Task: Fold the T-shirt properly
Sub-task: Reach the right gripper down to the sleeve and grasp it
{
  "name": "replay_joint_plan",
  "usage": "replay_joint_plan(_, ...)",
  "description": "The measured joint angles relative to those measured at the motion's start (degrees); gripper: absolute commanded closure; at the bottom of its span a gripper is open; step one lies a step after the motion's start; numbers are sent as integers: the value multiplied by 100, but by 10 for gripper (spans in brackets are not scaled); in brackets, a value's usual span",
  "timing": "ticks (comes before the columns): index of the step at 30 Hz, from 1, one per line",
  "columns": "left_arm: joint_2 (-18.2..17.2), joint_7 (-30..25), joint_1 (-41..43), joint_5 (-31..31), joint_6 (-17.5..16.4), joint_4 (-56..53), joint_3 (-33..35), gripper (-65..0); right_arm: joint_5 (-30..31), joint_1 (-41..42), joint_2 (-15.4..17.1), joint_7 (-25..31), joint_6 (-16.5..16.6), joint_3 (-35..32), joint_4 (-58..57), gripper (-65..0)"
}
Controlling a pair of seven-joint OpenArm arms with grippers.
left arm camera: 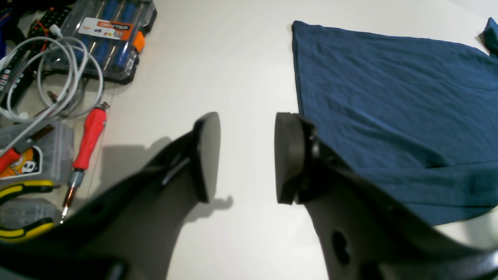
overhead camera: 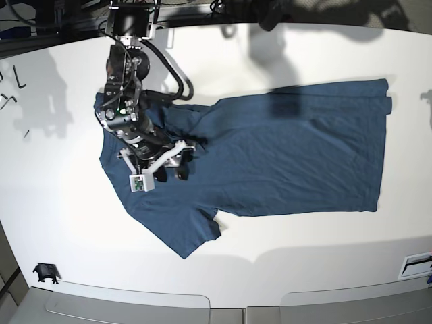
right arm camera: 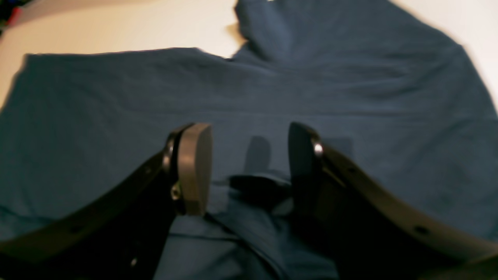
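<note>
The dark navy T-shirt lies spread flat on the white table, neck end to the left and hem to the right. My right gripper hovers low over its neck and chest area. In the right wrist view the right gripper is open over the T-shirt, with a small raised fold of cloth below the fingers. My left gripper is open and empty above bare table, just beyond the T-shirt's hem. The left arm is out of the base view.
Left of the left gripper lie a clear screwdriver set case, a coiled white cable, a red screwdriver and yellow-handled pliers. A small black object sits at the table's front left corner.
</note>
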Motion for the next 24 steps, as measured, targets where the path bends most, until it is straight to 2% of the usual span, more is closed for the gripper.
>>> replay_joint_plan(2,2,68,0,0,0,0,0,-209,15,-2,0,-619,0,179,50,-263)
replay_joint_plan(5,4,144,0,-2,0,0,0,-209,284,-7,2,-1727,0,503,236,-105)
replay_joint_plan(7,4,144,0,-2,0,0,0,-209,472,-20,-2,-2199,-2,754,428,0)
replay_joint_plan(10,2,146,0,0,0,0,0,-209,850,-179,-2,-2245,7,1222,754,0)
replay_joint_plan(14,2,146,0,-2,0,0,0,-207,1104,-424,4,-2245,256,1644,820,0)
replay_joint_plan(17,4,437,2,-404,-20,0,20,-130,1139,-546,44,-2243,271,1646,811,0)
replay_joint_plan(20,9,693,2,-763,-361,4,334,-11,1185,-560,120,-2144,284,1644,809,0)
replay_joint_plan(24,122,763,4,-723,-409,9,1235,0,1161,-544,212,-1937,282,1600,807,0)
